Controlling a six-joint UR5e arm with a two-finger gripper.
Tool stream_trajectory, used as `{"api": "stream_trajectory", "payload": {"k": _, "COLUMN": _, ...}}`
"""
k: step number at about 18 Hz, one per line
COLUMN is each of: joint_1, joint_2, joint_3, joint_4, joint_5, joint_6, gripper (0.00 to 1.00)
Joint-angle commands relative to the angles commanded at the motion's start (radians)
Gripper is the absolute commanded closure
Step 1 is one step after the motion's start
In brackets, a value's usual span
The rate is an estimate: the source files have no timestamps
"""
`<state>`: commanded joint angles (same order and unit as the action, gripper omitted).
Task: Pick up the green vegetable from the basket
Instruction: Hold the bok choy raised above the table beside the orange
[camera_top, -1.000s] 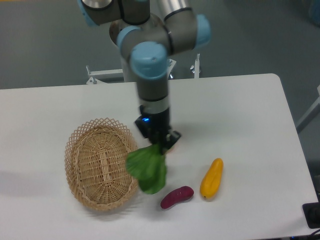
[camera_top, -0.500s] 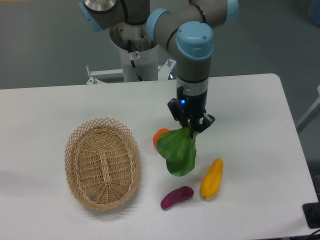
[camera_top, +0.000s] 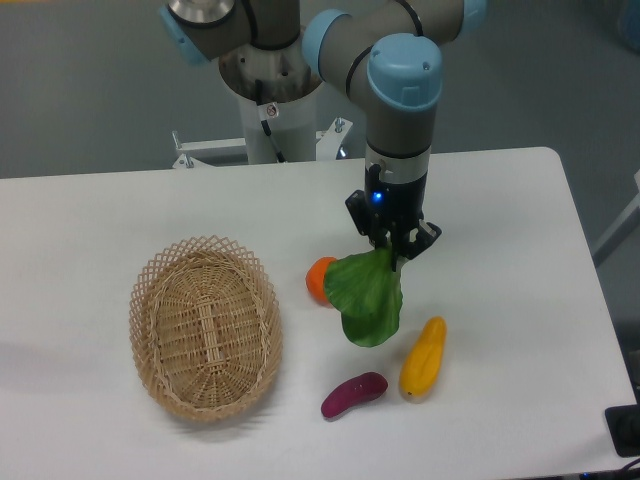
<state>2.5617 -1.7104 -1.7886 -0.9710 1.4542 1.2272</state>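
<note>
Hanging from the gripper (camera_top: 396, 252): vegetable (camera_top: 367, 298), leaves down, clear of the basket (camera_top: 205, 325) and well to its right. Jaws partly open, gripping the vegetable's top end; stalk hidden between the fingers (camera_top: 408, 247), only dark green leaves showing below. Leaf tips low over the table (camera_top: 500, 210); contact with the surface impossible to confirm.

Arm (camera_top: 402, 120) descending vertically from upper centre, blue-capped joint at the top, blue indicator light lit on the wrist just above the gripper.

Basket: oval, tan wicker, open lattice rim, resting on the left half of the table, nothing visible inside.

Other items on the table:
- Orange object (camera_top: 321, 279): round, just left of the leaves, partly covered by them; touching or merely overlapped, not determinable.
- Squash (camera_top: 423, 357): yellow, lying tilted, below and right of the vegetable, near the leaf tips but apart.
- Eggplant (camera_top: 354, 393): purple, lying flat, below the vegetable, just left of the squash's lower end, between squash and basket.

Table: white, rounded far right corner. Robot base column (camera_top: 270, 120) behind the far edge, grey floor beyond.
</note>
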Motion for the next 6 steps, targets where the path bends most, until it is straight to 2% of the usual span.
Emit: {"api": "stream_trajectory", "payload": {"k": 6, "joint_1": 0.006, "joint_2": 0.002, "joint_3": 0.002, "joint_4": 0.000, "joint_5": -0.003, "joint_6": 0.000, "gripper": 0.68}}
